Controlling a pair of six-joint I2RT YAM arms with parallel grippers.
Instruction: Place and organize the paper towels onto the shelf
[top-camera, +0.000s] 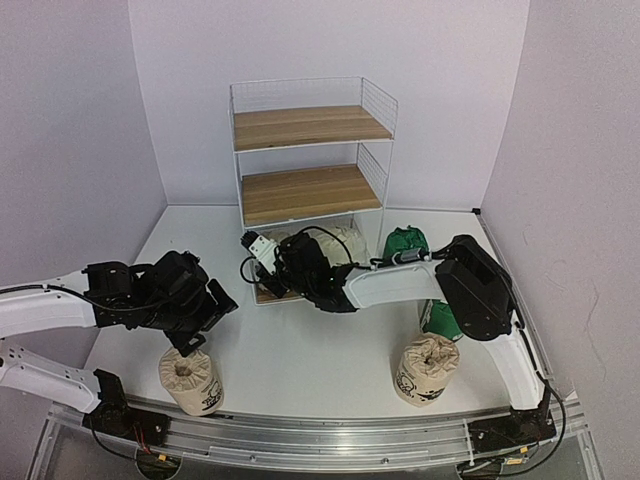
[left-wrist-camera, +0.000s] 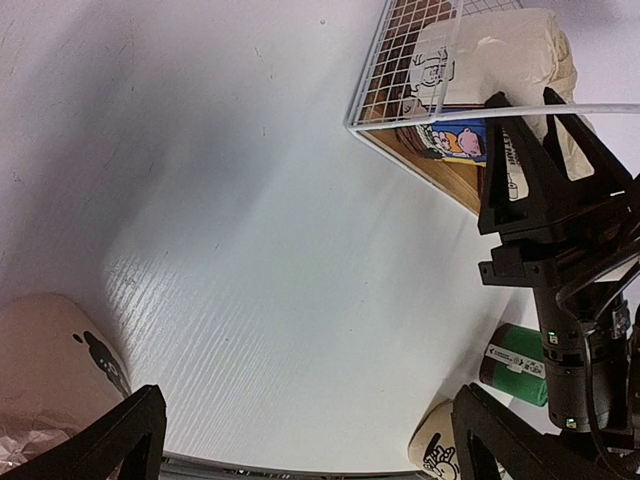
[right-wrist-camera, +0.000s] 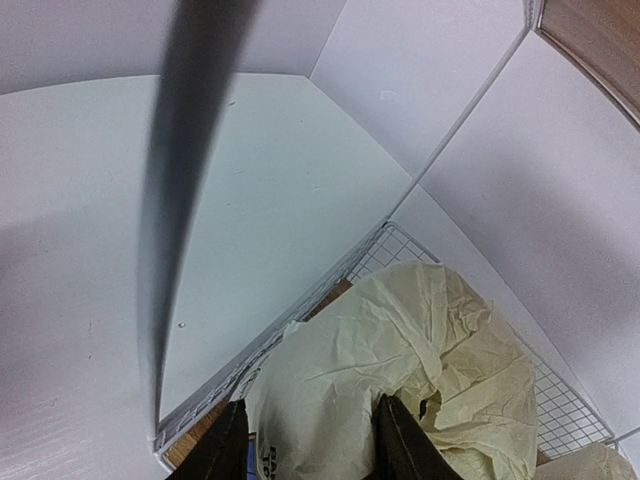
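Letting go of the white paper towel roll (right-wrist-camera: 400, 330), the right claw (right-wrist-camera: 310, 405) seems to have seated it on the bottom board of the shelf (top-camera: 310, 190), so backing out comes next; the left claw (left-wrist-camera: 310, 400) hangs spread by a beige roll (top-camera: 190, 380).

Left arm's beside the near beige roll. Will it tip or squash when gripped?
The beige roll looks squat and wide-based, so tipping seems unlikely. Its crinkled gathered top suggests soft wrap, likely to give under the left pincer.
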